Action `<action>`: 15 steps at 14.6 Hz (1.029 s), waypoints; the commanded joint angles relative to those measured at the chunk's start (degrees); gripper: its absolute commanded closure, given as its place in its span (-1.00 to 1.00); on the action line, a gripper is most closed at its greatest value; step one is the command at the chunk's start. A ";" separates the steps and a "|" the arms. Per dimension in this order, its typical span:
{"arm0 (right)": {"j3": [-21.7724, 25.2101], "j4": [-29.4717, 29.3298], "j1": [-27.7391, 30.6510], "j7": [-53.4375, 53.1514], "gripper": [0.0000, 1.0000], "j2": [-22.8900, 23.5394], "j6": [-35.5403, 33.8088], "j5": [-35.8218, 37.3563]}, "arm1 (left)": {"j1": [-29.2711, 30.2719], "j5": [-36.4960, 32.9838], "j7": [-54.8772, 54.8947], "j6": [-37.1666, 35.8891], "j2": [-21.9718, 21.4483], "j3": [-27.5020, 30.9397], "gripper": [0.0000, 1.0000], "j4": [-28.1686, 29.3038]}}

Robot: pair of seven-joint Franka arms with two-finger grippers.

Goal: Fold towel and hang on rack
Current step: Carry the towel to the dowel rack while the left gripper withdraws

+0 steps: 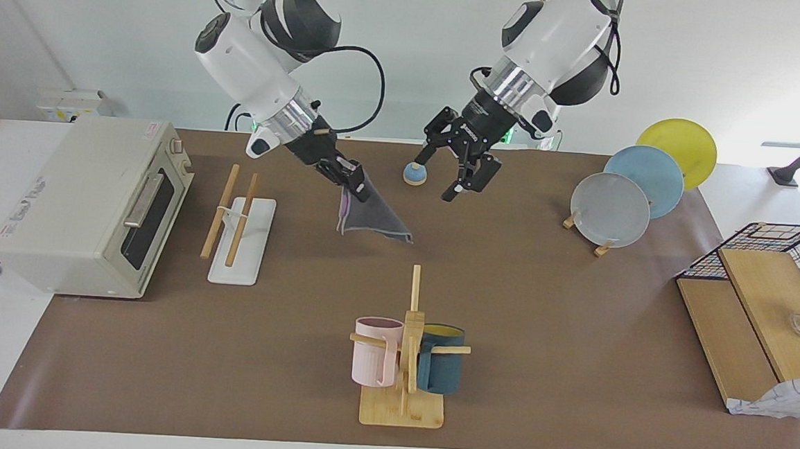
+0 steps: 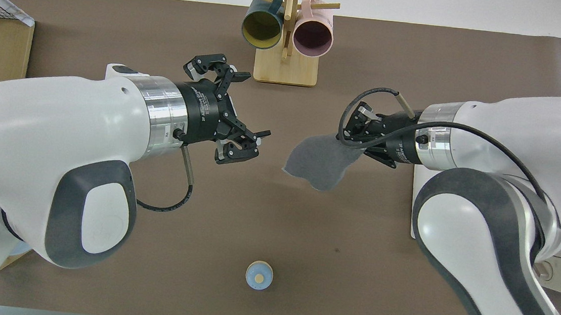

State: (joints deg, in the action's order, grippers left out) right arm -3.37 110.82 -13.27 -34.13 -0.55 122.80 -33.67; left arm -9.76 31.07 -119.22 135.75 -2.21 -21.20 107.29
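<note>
The towel [image 1: 372,221] [image 2: 321,164] shows its dark grey face with a purple edge. It hangs from one corner in my right gripper [image 1: 355,192] [image 2: 359,135], which is shut on it over the table between the rack and a small blue knob. The towel's lower edge hangs close above the table. The rack [image 1: 239,223], two wooden rods over a white base, stands beside the oven; my right arm covers most of it in the overhead view. My left gripper [image 1: 435,178] [image 2: 256,107] is open, holds nothing, and is apart from the towel, over the table near the mug stand.
A toaster oven [image 1: 88,205] stands at the right arm's end. The wooden mug stand [image 1: 405,364] [image 2: 287,41] with pink and teal mugs is farthest from the robots. The small blue knob [image 1: 414,175] [image 2: 259,275] lies near them. Plates on a stand [image 1: 624,196] and a wire basket [image 1: 787,255] fill the left arm's end.
</note>
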 commanded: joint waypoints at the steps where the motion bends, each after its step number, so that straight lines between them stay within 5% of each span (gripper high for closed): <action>1: -0.41 2.64 3.24 8.53 1.00 -1.73 -2.03 4.57 | 5.70 0.57 13.96 -6.09 -3.59 0.19 -1.00 3.37; 6: -0.41 7.21 5.52 16.02 1.00 -2.69 -2.82 13.97 | 15.89 -1.00 42.78 -14.18 -3.85 0.63 -1.00 2.93; 15: -0.41 7.74 15.71 27.88 1.00 -4.02 -14.42 26.99 | 20.48 -23.83 84.88 -28.41 -0.79 0.72 -1.00 -6.28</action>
State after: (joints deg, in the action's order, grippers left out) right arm -3.15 117.11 -0.62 -9.59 -2.96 109.13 -7.93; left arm 10.18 12.25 -42.90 111.96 -4.37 -20.16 104.89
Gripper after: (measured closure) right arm 0.978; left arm 0.000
